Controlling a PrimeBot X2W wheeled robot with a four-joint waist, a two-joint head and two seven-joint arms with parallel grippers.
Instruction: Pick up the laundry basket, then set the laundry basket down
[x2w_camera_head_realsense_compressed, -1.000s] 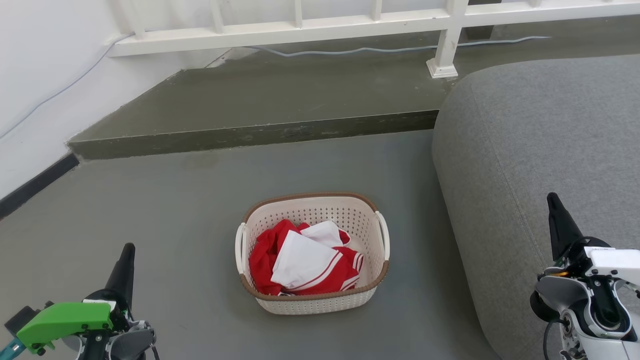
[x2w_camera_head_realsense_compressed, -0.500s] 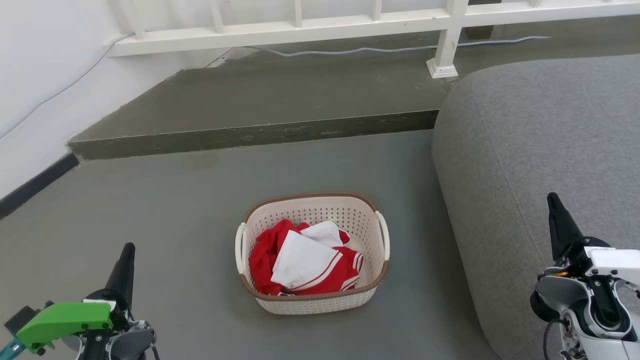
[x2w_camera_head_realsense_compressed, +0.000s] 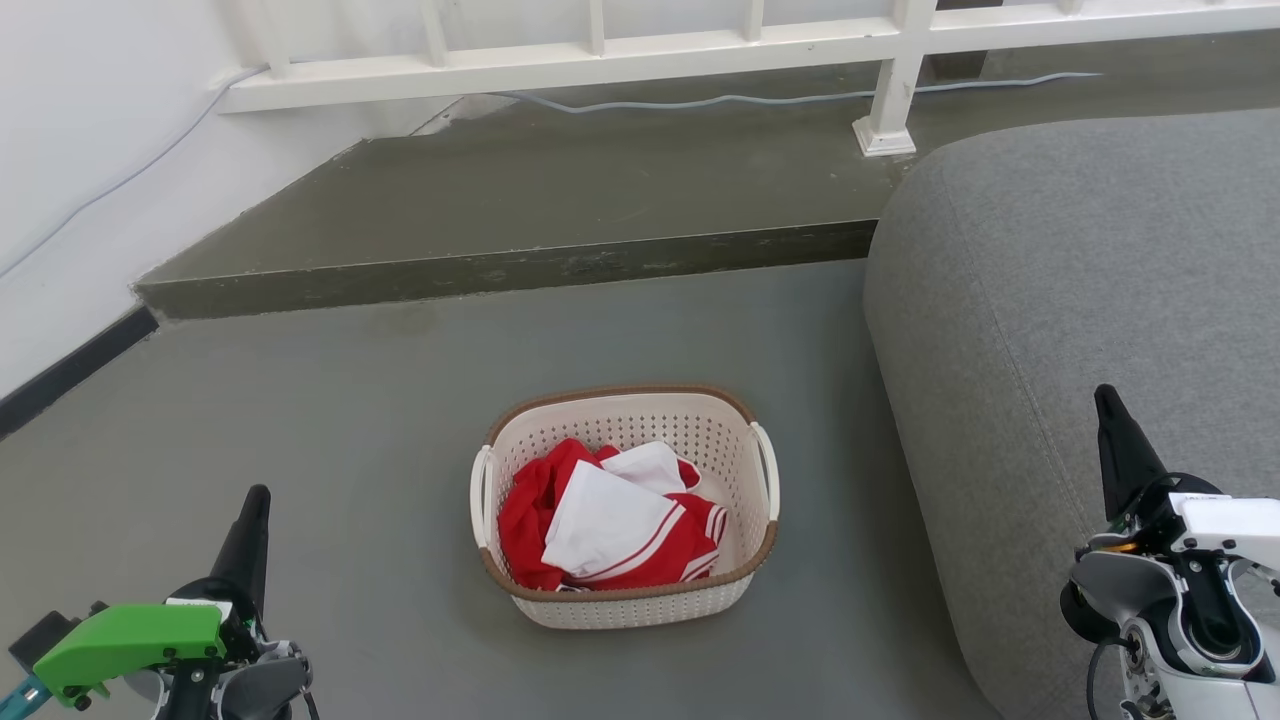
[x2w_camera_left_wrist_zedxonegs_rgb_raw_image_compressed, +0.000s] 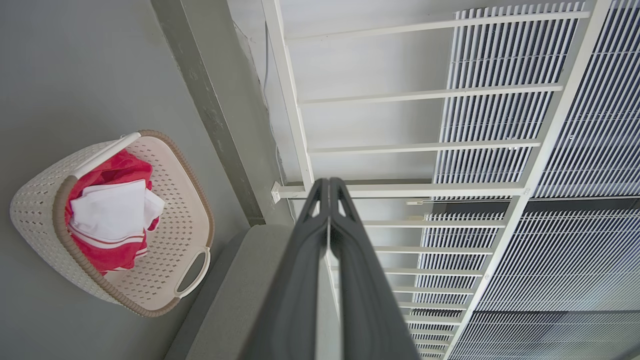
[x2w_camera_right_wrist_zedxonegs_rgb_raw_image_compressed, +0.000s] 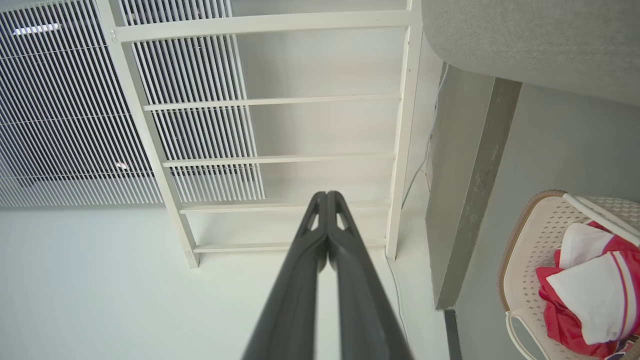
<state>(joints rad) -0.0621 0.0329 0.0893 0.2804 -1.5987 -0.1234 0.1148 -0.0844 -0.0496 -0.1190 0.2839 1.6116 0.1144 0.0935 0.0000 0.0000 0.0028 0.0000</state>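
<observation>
We count one laundry basket (x2w_camera_head_realsense_compressed: 640, 606) with two loop handles (x2w_camera_head_realsense_compressed: 481, 495), holding red-and-white clothes (x2w_camera_head_realsense_compressed: 600, 520), on the grey floor (x2w_camera_head_realsense_compressed: 350, 420) beside one grey sofa (x2w_camera_head_realsense_compressed: 1080, 300), between our left gripper (x2w_camera_head_realsense_compressed: 257, 495) and right gripper (x2w_camera_head_realsense_compressed: 1104, 394), both jaws pressed together and empty, all unchanged from a second ago.

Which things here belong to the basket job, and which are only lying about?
Job:
laundry basket
left gripper, shut
right gripper, shut

Lying about:
red-and-white clothes in the basket
grey upholstered seat
white railing
cable
raised step
</observation>
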